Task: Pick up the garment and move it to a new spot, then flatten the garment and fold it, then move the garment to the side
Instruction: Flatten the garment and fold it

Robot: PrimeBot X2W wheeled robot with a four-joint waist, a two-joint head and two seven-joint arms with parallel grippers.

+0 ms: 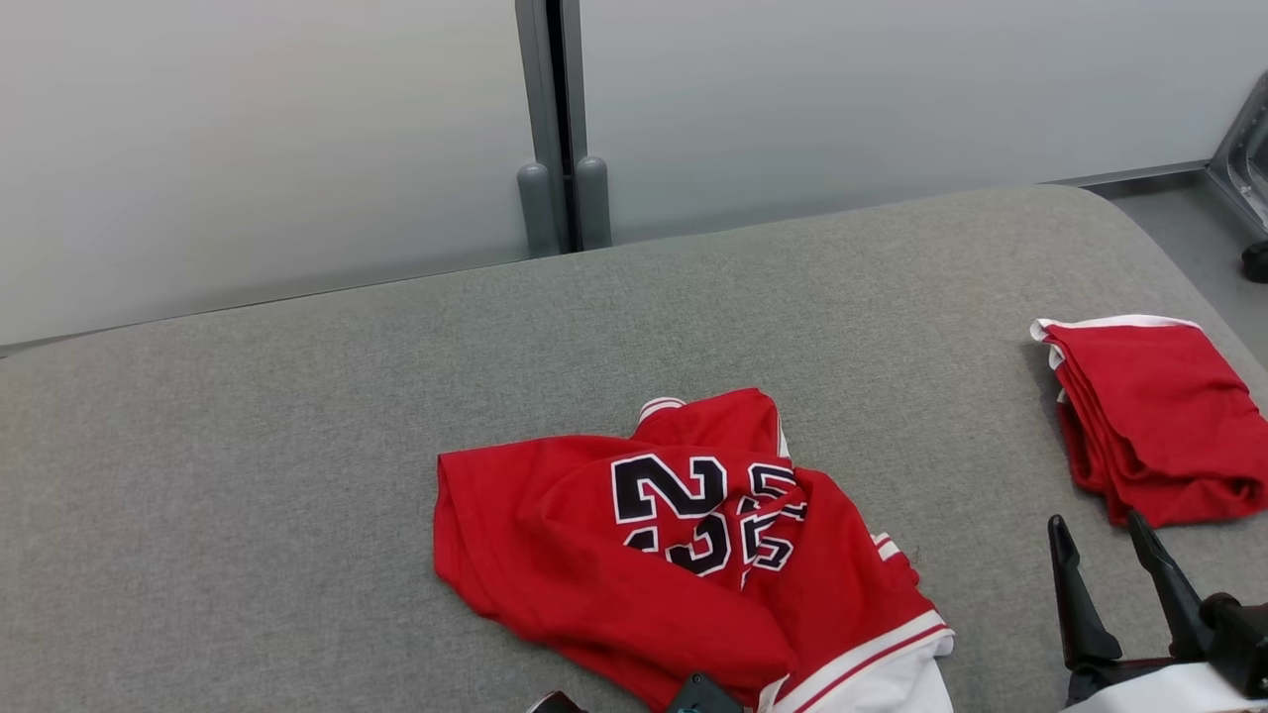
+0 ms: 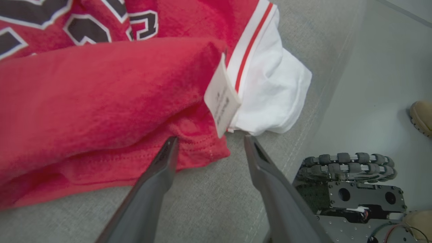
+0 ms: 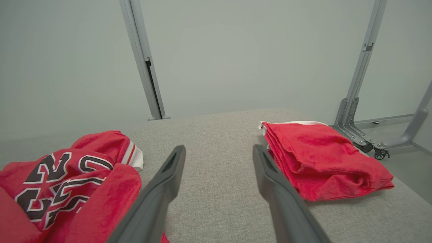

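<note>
The dark-fingered left gripper [image 2: 211, 137] is being held wide open and empty at the hem of the crumpled red numbered jersey [image 1: 684, 555], lying lower centre of the head view. Flattening is judged next; corner grips are being called for.

On the crumpled red jersey with white trim [image 1: 555, 574] in front of me I read large black numerals edged in white [image 1: 669, 487]. The first is a clear "2". Folds break up the digit beside it, so I cannot tell it. More creased pieces of digits show just below. From my left wrist I see a small white sewn-in tag [image 2: 221, 98] on the jersey, its grey print too fine to read.
</note>
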